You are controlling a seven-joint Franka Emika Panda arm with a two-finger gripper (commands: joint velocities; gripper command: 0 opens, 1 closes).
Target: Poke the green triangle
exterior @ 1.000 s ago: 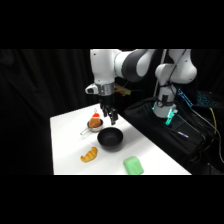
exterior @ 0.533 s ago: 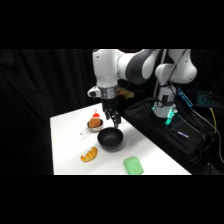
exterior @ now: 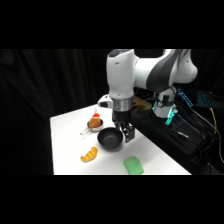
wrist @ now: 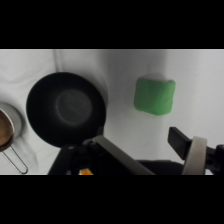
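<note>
Fingers of our gripper (exterior: 126,134) hang just above the table, beside the right rim of the black bowl (exterior: 109,139), and we cannot tell whether they are parted or together; they hold nothing that we can see. In the wrist view the gripper (wrist: 150,162) rises from the bottom edge, with the bowl (wrist: 66,109) to the upper left of it and the green block (wrist: 154,96) to the upper right.

That green block (exterior: 133,165) is our target. It lies flat on the table toward the near edge, apart from the bowl and untouched. We judge that we are in the approach: the gripper is over the table but not over the block. The next move calls for carrying the gripper toward the near edge until it stands above the block, then lowering it to press the top face. The bowl sits close by, so we should clear its rim as we go.

Farther out, an orange croissant toy (exterior: 89,155) lies left of the bowl, and a small metal cup (exterior: 94,123) with something orange and red in it stands behind. The table (exterior: 67,142) is white; dark curtains close the room, and a black case with cables (exterior: 182,135) sits to the right.
</note>
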